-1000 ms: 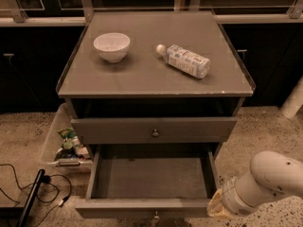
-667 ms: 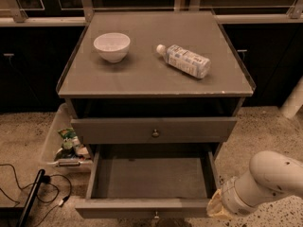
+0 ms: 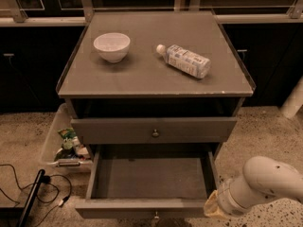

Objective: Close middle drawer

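Hardly anything has moved since a second ago. The white robot arm [image 3: 265, 183] sits in the same lower-right spot, with the claw [image 3: 214, 207] maybe a hair further left. The drawers and the stuff on top haven't budged.

So the wide, shallow grey wooden middle drawer [image 3: 151, 178] is pulled well out toward the camera, empty, with its flat front down at the bottom edge of the view. The taller-fronted grey top drawer [image 3: 199, 129] above it is almost shut.

What matters here: the claw is at the right end of that flat front, right by the front-right corner, so the drawer lies to its left in the camera view. I can't tell if it's touching the front yet, and I can't tell if the claw is open or closed either.

The front's long axis runs left-right, but the drawer slides away from the camera, back into the cabinet. So my guess is the push has to go straight in. Pushing that far from the small round brass knob [image 3: 155, 216] in the centre could skew the drawer in its runners.

On the grey cabinet-top surface [image 3: 151, 79], the round white ceramic bowl [image 3: 111, 46] and the clear plastic bottle lying on its side [image 3: 184, 60] are well clear of all this.
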Controlling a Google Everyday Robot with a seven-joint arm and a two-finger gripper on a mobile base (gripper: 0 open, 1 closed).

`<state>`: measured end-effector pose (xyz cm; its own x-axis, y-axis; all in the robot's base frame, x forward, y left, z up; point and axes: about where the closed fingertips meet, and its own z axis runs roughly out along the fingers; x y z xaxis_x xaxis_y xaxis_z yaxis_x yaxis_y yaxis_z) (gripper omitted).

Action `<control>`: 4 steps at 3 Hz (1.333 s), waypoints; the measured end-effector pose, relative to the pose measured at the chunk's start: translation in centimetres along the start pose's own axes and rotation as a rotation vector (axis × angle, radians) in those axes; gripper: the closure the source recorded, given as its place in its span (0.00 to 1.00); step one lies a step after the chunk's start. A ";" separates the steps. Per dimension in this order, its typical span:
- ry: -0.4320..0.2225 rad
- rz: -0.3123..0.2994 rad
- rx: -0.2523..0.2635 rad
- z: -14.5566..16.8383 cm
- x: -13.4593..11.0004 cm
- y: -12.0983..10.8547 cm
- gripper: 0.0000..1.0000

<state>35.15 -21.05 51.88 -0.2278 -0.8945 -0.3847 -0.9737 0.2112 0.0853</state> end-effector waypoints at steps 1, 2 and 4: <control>-0.045 0.011 0.059 4.1 1.3 -2.5 1.00; -0.095 -0.010 0.112 7.2 2.1 -4.2 1.00; -0.105 -0.050 0.120 7.8 2.7 -3.3 1.00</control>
<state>37.82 -21.07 43.36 -0.1715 -0.8601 -0.4804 -0.9747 0.2190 -0.0442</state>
